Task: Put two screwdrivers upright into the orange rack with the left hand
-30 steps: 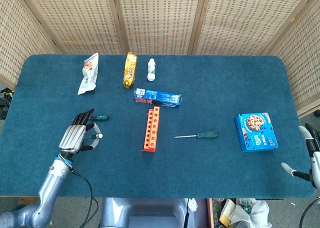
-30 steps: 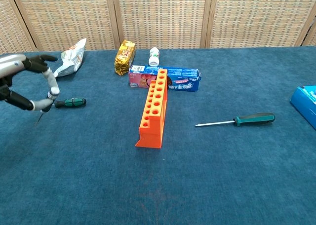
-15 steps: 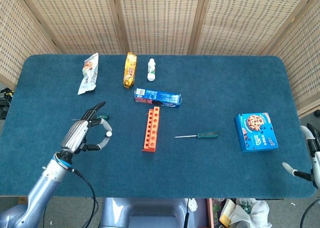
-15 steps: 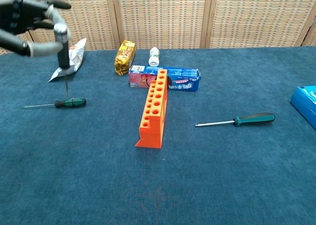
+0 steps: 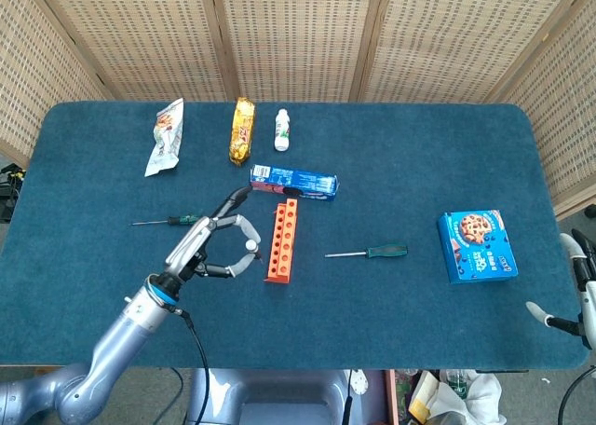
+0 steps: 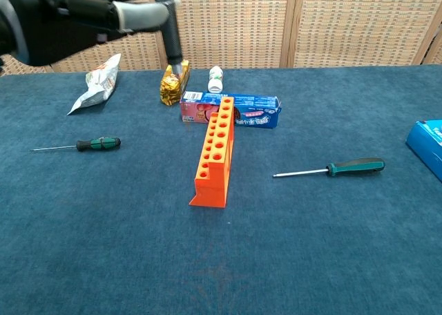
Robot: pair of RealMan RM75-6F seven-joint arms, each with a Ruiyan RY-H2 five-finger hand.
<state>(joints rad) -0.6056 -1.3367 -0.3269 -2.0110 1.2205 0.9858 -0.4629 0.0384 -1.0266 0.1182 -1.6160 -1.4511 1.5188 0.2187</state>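
The orange rack [image 5: 282, 240] [image 6: 215, 156] lies at mid-table with its holes facing up. My left hand [image 5: 207, 246] [image 6: 69, 14] hovers just left of it, high above the table, pinching a dark-handled screwdriver [image 6: 170, 39] that points down. From above, that tool is hard to make out. A green-handled screwdriver [image 5: 168, 221] [image 6: 97, 144] lies flat to the left. Another green-handled one [image 5: 372, 253] [image 6: 345, 168] lies flat to the right of the rack. My right hand [image 5: 577, 294] hangs off the table's right edge, fingers apart and holding nothing.
A long blue box [image 5: 294, 180] lies right behind the rack. Further back are a white snack bag [image 5: 165, 136], a yellow bag [image 5: 242, 130] and a small white bottle [image 5: 281, 129]. A blue cookie box [image 5: 477, 245] sits at the right.
My left hand has lifted a screwdriver off the left side of the table and carried it up and rightward, close to the rack. The right hand has not moved.
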